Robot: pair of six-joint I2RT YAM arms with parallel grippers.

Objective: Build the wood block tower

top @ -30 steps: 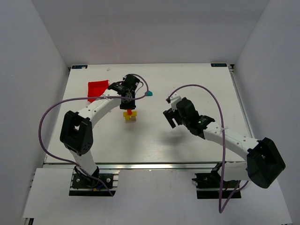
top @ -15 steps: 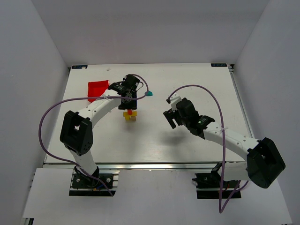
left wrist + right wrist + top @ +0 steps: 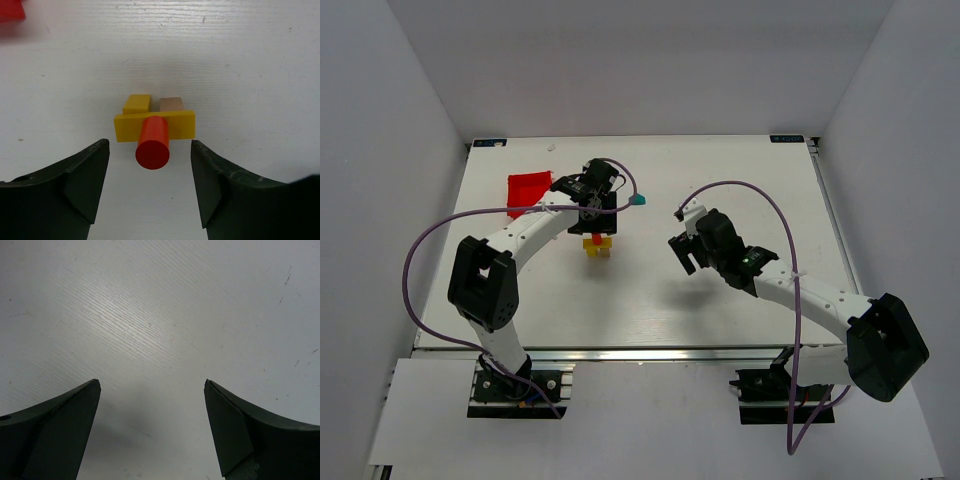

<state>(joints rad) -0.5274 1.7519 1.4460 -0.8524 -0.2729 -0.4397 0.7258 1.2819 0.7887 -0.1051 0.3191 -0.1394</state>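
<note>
The left gripper (image 3: 148,150) hangs just over the wood block tower (image 3: 152,127) with its jaws spread wide, one finger on each side of the red cylinder (image 3: 152,146) and clear of it, so it grips nothing. The cylinder stands on end on a yellow bar (image 3: 181,125), which bridges a small yellow block (image 3: 137,103) and a plain wood block (image 3: 171,104) on the white table (image 3: 250,60). From the top camera, the stack sits left of the table's middle, with the red bin (image 3: 528,187) behind it to the left. Compared with a second ago, the left jaws have opened wider, while the tower itself has not budged. I take that to mean the cylinder has been let go and is holding on its own (no lean that I can make out). A teal piece (image 3: 638,200) lies apart on the table, off to the tower's right and further back, and is probably the next one to fetch. The right gripper (image 3: 151,384) is where it was, fingers parted over bare table, well away from everything.
</note>
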